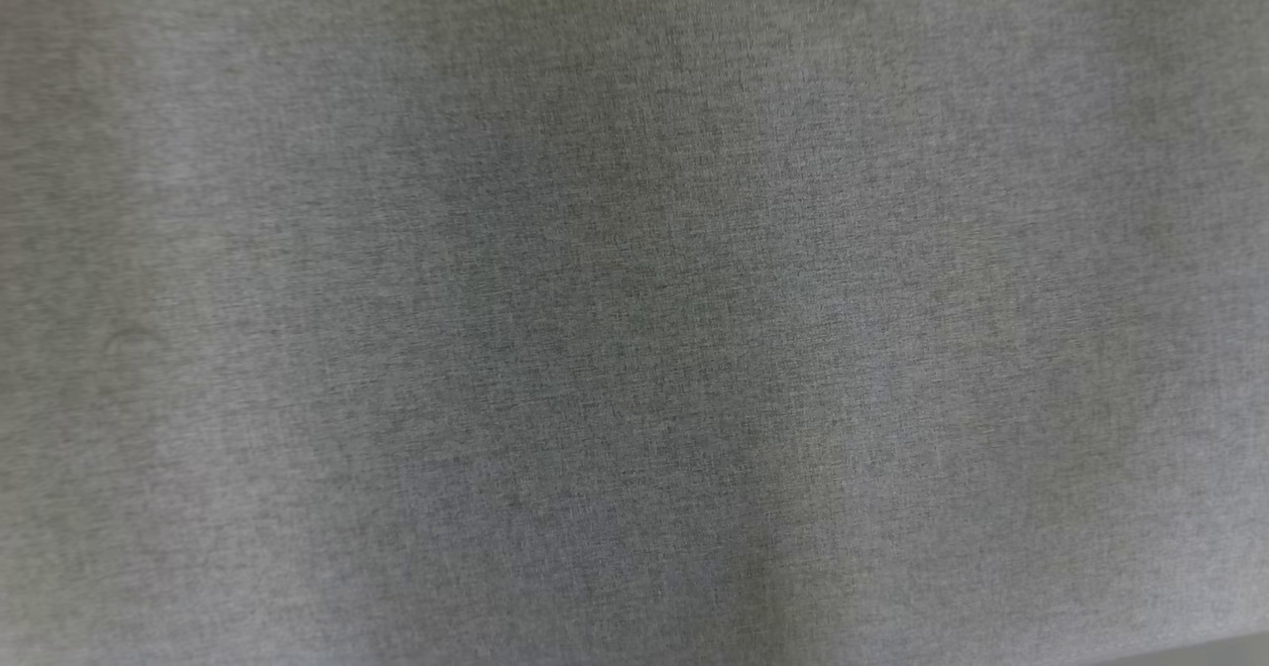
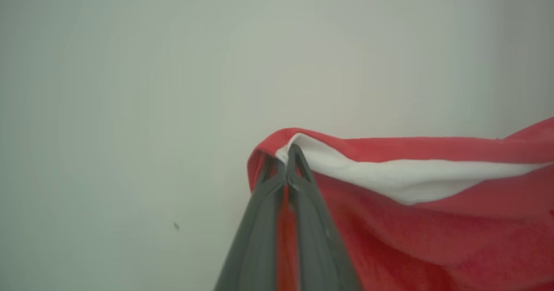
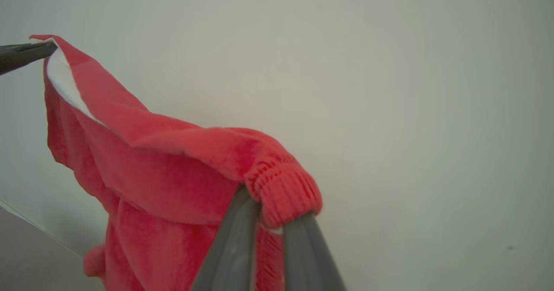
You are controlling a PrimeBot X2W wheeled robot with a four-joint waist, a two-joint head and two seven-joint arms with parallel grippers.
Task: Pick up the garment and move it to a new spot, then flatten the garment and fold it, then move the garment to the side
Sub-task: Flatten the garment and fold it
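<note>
While the left gripper (image 2: 286,163) is closed tight on the edge of the red garment (image 2: 433,239) at frame centre, the right gripper (image 3: 272,215) clamps its ribbed cuff (image 3: 285,191).

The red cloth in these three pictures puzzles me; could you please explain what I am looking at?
This is a two-armed robot, filmed by its own cameras. The head camera faces a grey woven surface. The other two sit on the wrists, looking along each arm's dark fingers. In the left wrist view the left pincer is shut on an edge of a red fleece garment with white lining. In the right wrist view the right pincer is clamped on its ribbed red cuff. The garment hangs between them.
</note>
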